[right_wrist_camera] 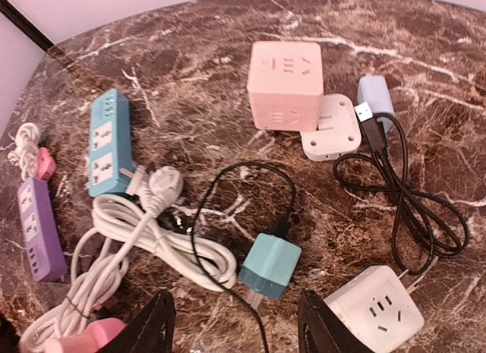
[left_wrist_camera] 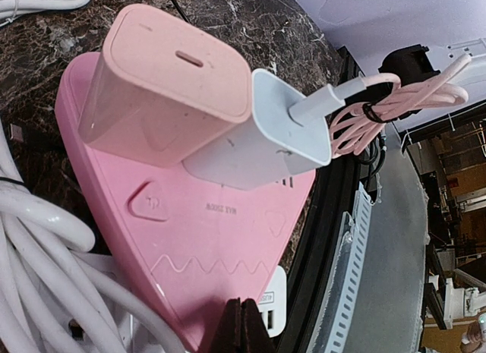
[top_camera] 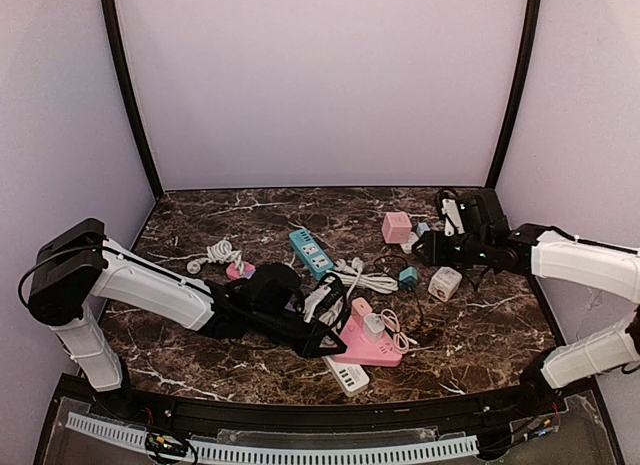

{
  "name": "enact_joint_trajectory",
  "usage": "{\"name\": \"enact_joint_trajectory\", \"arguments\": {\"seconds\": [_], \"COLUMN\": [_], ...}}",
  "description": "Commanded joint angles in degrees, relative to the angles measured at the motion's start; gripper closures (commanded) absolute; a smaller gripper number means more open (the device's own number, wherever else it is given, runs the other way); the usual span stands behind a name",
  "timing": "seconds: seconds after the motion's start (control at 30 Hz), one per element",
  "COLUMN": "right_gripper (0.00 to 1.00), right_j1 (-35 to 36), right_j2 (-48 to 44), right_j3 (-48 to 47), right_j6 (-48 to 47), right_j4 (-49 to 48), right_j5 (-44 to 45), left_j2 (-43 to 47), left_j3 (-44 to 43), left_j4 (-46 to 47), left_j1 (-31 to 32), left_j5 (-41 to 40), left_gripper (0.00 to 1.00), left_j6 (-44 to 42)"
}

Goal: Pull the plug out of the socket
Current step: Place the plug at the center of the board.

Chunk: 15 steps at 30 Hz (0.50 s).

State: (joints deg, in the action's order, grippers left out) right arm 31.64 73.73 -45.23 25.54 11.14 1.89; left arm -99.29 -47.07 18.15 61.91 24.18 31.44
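A pink triangular socket (top_camera: 380, 353) (left_wrist_camera: 197, 247) lies near the table's front edge. A pink charger plug (left_wrist_camera: 163, 87) and a white charger plug (left_wrist_camera: 258, 137) stand side by side in it, the white one trailing a coiled pink-white cable (left_wrist_camera: 380, 110). My left gripper (top_camera: 322, 333) (left_wrist_camera: 241, 313) is shut with nothing between its fingers, its tips over the socket's pointed end. My right gripper (top_camera: 428, 249) (right_wrist_camera: 237, 319) hangs open above a teal plug (top_camera: 408, 276) (right_wrist_camera: 270, 266), which lies loose on the table with a black cable.
Round the teal plug lie a white cube socket (right_wrist_camera: 376, 315), a pink cube socket (right_wrist_camera: 285, 83), a white adapter (right_wrist_camera: 330, 125), a black USB cable (right_wrist_camera: 410, 209), a teal power strip (right_wrist_camera: 106, 140), a purple strip (right_wrist_camera: 34, 228) and a bundled white cord (right_wrist_camera: 137, 247). A white strip (top_camera: 347, 373) sits under the pink socket.
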Motion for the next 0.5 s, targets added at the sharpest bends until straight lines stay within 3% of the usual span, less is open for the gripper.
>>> {"name": "enact_joint_trajectory", "arguments": {"seconds": [0.0, 0.23, 0.47], "right_gripper": [0.46, 0.47, 0.51], "right_j1": [4.67, 15.96, 35.63], "right_j2": [-10.16, -22.52, -20.3], "right_j3": [-1.86, 3.35, 4.21], "right_j6": [0.21, 6.67, 13.02], "right_j4": [6.31, 3.79, 2.61], "right_j5": [3.78, -3.62, 6.48], "left_j2": [-4.83, -4.77, -4.78], "left_j3": [5.26, 5.44, 5.93], "left_j4": [-18.77, -18.45, -16.97], "left_j1": [0.04, -0.01, 0.04], "left_j5": [-6.18, -6.26, -6.26], "left_gripper": [0.99, 0.99, 0.99], "left_j6": [-0.79, -0.4, 0.44]}}
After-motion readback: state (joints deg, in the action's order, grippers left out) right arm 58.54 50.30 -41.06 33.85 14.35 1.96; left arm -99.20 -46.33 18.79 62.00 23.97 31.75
